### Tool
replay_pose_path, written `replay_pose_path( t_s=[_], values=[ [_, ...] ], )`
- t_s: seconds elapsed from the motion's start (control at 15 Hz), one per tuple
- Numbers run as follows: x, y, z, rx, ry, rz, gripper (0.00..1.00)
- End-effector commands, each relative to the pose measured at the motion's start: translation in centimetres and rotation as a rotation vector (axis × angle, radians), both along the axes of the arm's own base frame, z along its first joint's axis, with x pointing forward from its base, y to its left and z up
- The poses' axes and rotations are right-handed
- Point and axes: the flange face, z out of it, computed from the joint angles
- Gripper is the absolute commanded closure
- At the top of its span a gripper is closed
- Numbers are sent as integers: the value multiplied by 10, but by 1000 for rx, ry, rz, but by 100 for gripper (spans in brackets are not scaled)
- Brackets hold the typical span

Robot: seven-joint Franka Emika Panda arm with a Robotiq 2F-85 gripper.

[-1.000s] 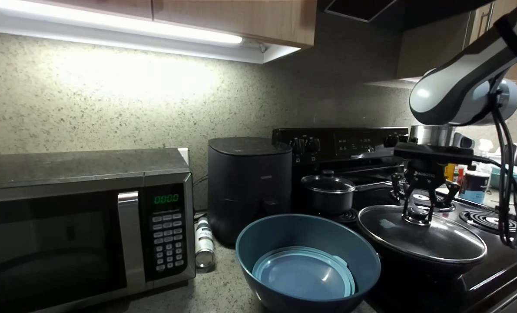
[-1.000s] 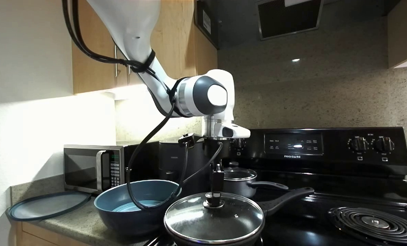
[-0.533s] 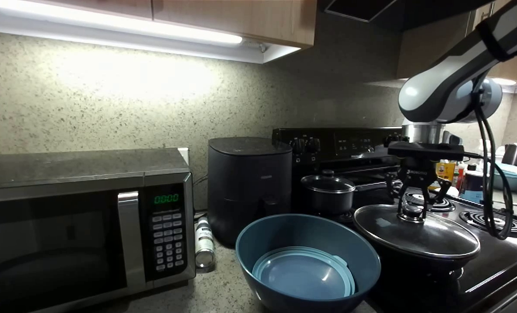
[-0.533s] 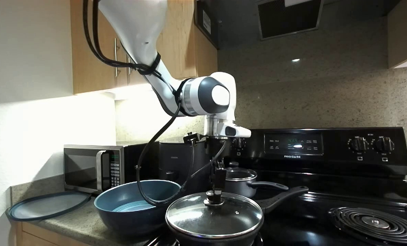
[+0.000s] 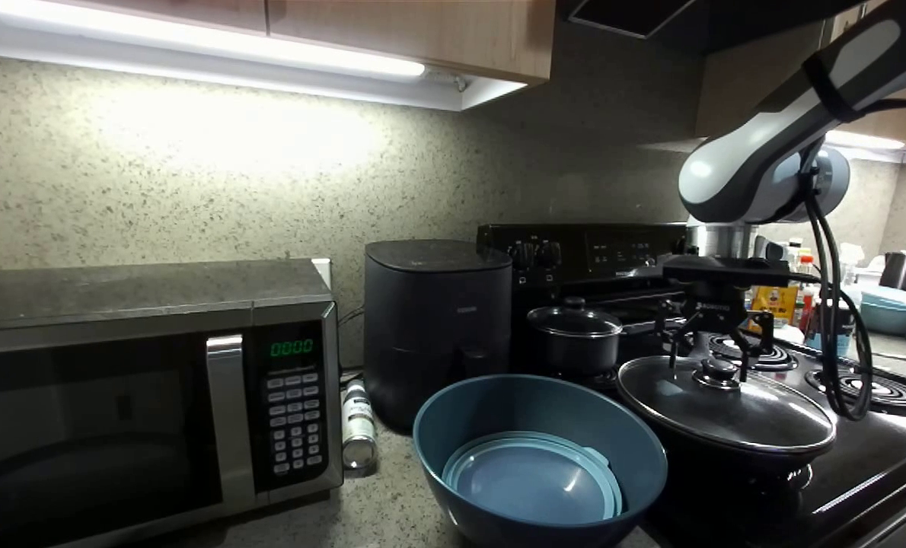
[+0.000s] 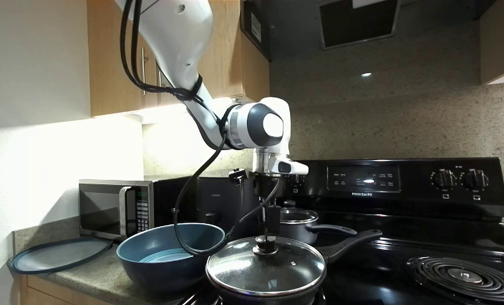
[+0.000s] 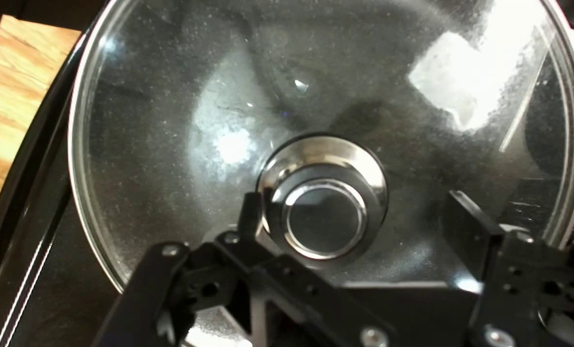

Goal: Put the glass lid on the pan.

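The glass lid [image 5: 773, 415] rests on the black pan [image 6: 273, 299], its metal rim running round the pan's top edge. Seen from the wrist, the lid [image 7: 335, 58] fills most of the picture, with its round knob [image 7: 323, 219] below the middle. My gripper [image 7: 354, 202] is open, one finger on each side of that knob. The knob sits nearer the left finger [image 7: 251, 212] there, and a wide gap separates it from the right pad [image 7: 470, 236]. Both exterior views have the gripper [image 5: 708, 371] low over the lid. The pan's handle [image 6: 355, 245] points towards the stove's back.
A big blue bowl [image 5: 453, 449] stands close beside the pan. Behind are a smaller lidded black pot [image 5: 575, 354] and a dark air fryer [image 5: 438, 327]. Coil burners [image 6: 463, 275] lie on the stove top. The arm's cable [image 6: 180, 237] loops down near the bowl.
My gripper has opened and let go of the lid's knob. Before that, lid, pan handle and arm shifted slightly. The lid now stays on the pan with the fingers apart around its knob.
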Motion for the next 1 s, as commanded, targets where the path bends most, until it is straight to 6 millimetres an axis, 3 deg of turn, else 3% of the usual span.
replay_pose_path(
  t_s=[0.0, 0.53, 0.6, 0.73, 0.93],
  values=[
    [-5, 3, 17, -17, 20, -4, 0],
    [-48, 6, 102, -75, -24, -58, 0],
    [-29, 3, 87, -46, -10, -23, 0],
    [-32, 3, 99, -49, -31, -26, 0],
    [-29, 3, 89, -48, -12, -25, 0]
  ],
)
